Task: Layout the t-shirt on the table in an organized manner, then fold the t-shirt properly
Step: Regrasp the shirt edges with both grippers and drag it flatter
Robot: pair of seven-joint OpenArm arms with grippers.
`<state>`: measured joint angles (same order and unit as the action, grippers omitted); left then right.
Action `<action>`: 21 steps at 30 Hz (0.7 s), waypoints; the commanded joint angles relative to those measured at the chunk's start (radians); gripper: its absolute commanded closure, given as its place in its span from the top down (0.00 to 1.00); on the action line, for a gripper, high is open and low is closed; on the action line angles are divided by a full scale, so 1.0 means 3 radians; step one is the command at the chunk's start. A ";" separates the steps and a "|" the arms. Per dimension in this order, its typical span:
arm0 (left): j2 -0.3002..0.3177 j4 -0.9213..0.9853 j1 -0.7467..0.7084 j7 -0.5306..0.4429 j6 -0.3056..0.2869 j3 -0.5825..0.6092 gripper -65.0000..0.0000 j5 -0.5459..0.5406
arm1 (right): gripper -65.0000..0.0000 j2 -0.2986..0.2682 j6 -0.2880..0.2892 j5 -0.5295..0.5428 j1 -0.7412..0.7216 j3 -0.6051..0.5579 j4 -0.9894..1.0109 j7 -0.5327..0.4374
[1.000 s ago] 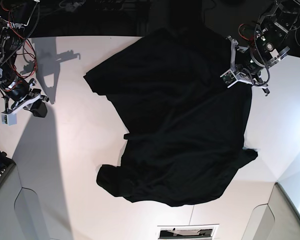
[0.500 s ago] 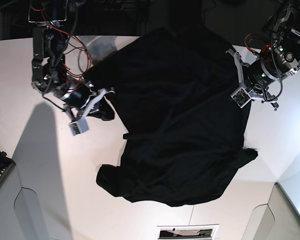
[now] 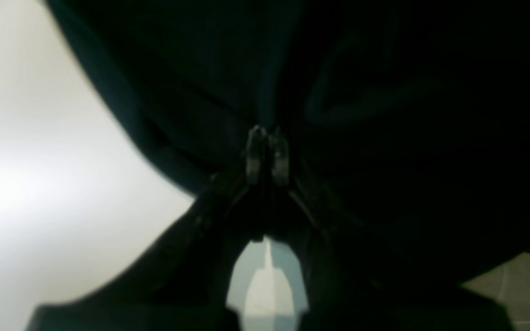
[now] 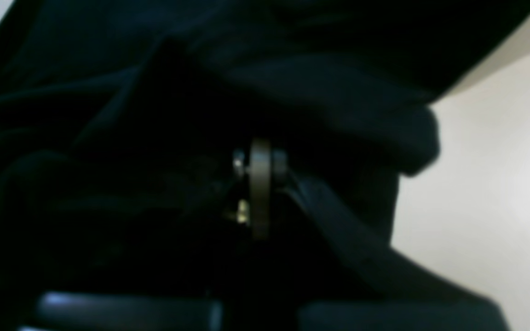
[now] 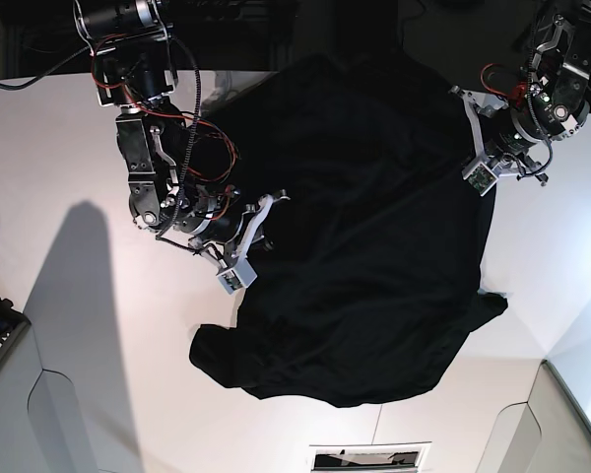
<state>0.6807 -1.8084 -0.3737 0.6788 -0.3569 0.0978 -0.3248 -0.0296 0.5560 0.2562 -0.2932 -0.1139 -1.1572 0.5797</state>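
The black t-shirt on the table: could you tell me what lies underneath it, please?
Only the white table shows around the t-shirt. The tabletop beneath the cloth is covered, so anything under it cannot be seen. Both gripper tips sit at the fabric's edges.

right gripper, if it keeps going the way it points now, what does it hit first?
The t-shirt. The right gripper is shut with black fabric bunched directly at and ahead of its tips; depth is unclear, but nothing else lies in that line.
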 commanded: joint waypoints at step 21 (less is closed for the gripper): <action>0.0032 -0.0511 0.0036 -0.0006 -0.0547 -0.0028 0.03 -0.0496 | 0.00 -0.0566 -0.0031 0.1100 0.0234 0.1386 -0.0628 0.0501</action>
<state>0.6762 -1.9465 -0.3683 0.6945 -0.5140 0.0978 -0.4664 -0.1932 0.5350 0.5575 -0.1894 0.2985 -1.3247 0.7605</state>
